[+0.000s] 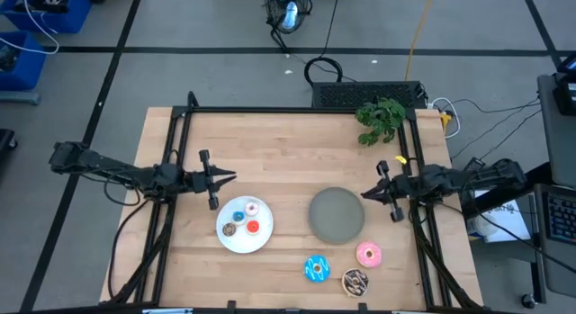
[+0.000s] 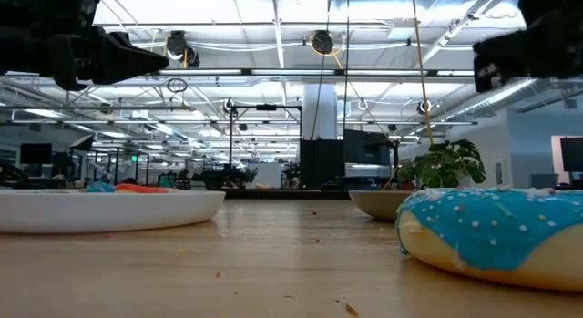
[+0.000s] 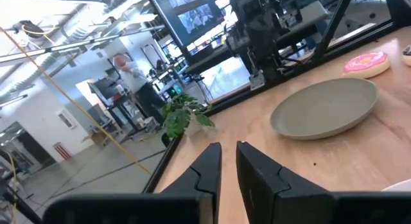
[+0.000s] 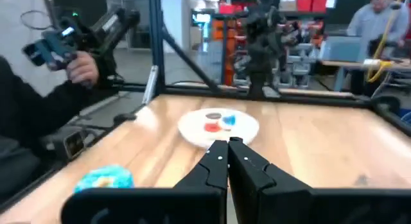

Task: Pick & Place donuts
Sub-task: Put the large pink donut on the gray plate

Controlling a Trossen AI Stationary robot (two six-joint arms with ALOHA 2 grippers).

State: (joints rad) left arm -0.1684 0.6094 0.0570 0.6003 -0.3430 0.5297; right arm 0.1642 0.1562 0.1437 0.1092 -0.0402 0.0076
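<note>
The donuts lie in two groups on the bench [image 1: 279,143]. Three larger ones sit loose near its front edge: a blue sprinkled donut [image 1: 317,268], a pink donut [image 1: 369,254] just to its right, and a brown sprinkled donut [image 1: 355,281] in front of and between them, close to both but seemingly apart. Four tiny donuts rest together on the white plate [image 1: 236,243]: a whitish-pink one [image 1: 253,208], a blue one [image 1: 238,216], a red one [image 1: 253,228] and a brown one [image 1: 229,230]. The grey plate [image 1: 337,214] between the groups carries nothing.

All seven rings lie flat, holes facing up. Being round, they have no long axis and point no way in particular, so a grasp can come from any side.

No donut is held, so I judge the task to be at its start or between picks. The left gripper [image 1: 232,178] hovers above the bench just behind the white plate, its fingers [image 3: 209,166] close together with a thin gap. The right gripper [image 1: 364,193] hangs just right of the grey plate, its fingers [image 4: 218,161] nearly together.

The next move probably falls to the right arm: part the fingers, swing toward the pink donut, descend and pinch across the ring's rim, presumably for the grey plate.
</note>
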